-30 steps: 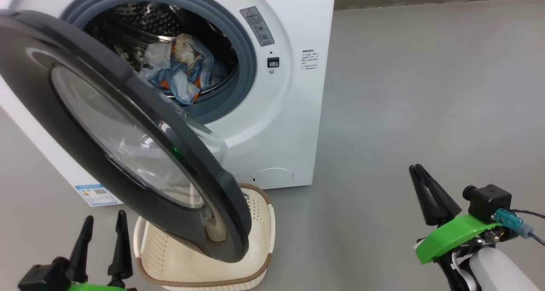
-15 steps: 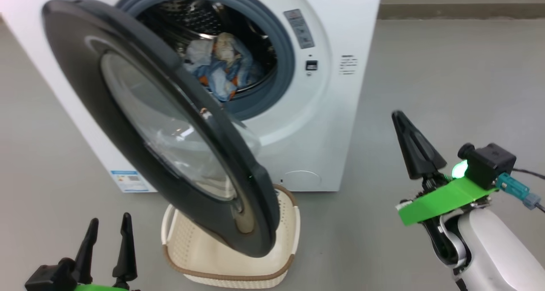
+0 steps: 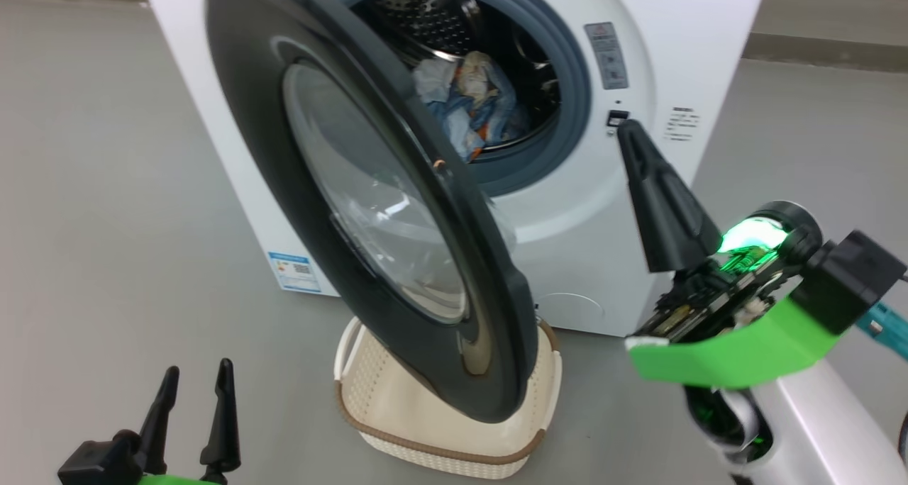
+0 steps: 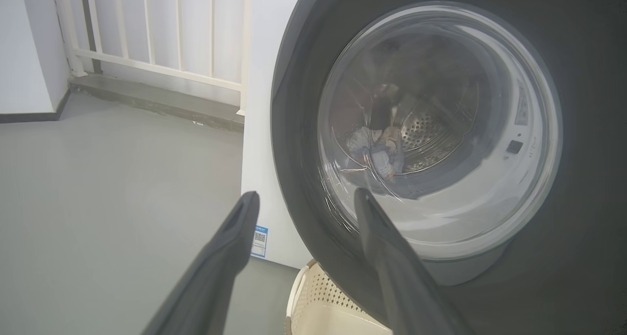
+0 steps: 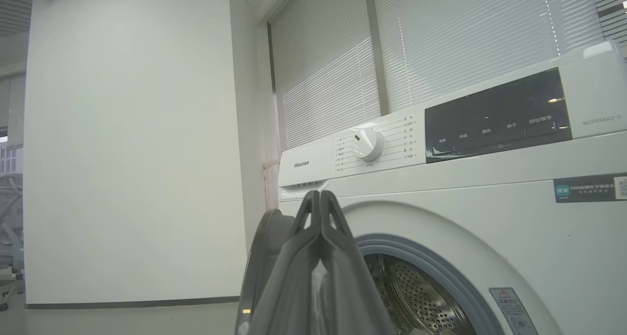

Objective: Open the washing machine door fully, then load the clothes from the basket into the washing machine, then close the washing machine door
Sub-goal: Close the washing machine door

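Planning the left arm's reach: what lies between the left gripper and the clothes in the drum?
The washing machine door: in the left wrist view the left gripper faces its glass, the clothes showing through it.

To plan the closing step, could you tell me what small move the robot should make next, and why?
Probably bring the shut right gripper to the outer face of the washing machine door and push it closed: the clothes lie in the drum, the basket looks empty.

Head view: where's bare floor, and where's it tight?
Free: floor left of the washer, ahead of the left gripper; floor right of the washer, beside the right gripper. Tight: the door hangs over the basket before the washer.
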Motion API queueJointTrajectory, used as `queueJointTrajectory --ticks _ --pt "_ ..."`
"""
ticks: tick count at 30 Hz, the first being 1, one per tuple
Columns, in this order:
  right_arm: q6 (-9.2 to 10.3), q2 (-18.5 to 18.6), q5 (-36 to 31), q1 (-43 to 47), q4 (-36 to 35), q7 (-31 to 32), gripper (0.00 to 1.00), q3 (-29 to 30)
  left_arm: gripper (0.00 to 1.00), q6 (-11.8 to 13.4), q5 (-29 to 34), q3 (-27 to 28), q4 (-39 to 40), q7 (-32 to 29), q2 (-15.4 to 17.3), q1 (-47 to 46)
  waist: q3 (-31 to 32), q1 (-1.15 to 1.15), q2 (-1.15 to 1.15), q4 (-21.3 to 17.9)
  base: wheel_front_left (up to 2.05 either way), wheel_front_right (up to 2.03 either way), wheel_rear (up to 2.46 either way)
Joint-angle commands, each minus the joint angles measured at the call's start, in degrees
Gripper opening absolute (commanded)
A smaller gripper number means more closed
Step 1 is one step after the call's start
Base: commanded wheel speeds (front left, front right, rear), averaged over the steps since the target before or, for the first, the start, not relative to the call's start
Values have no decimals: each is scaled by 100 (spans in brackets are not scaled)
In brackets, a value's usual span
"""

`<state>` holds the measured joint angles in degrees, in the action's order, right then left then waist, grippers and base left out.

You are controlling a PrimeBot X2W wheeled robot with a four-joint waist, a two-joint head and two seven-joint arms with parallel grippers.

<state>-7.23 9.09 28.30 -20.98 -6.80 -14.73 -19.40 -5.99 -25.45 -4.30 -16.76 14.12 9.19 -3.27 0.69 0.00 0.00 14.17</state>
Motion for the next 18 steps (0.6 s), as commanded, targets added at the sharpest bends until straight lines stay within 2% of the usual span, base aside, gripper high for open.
queueJointTrajectory --ticks 1,5,9,18 --pt "-25 -34 32 -205 -204 -27 0 -147 100 21 36 159 104 14 68 -176 20 0 0 150 0 0 0" --pt "-25 14 59 -193 -356 -27 0 -644 100 27 20 145 69 18 68 -179 36 0 0 234 0 0 0" --pt "-25 130 56 -290 -124 -27 0 -1199 100 28 13 122 35 25 58 -196 61 0 0 305 0 0 0" --pt "-25 355 222 -742 1175 -27 0 -2168 100 38 -16 75 -18 36 38 -190 97 0 0 486 0 0 0"
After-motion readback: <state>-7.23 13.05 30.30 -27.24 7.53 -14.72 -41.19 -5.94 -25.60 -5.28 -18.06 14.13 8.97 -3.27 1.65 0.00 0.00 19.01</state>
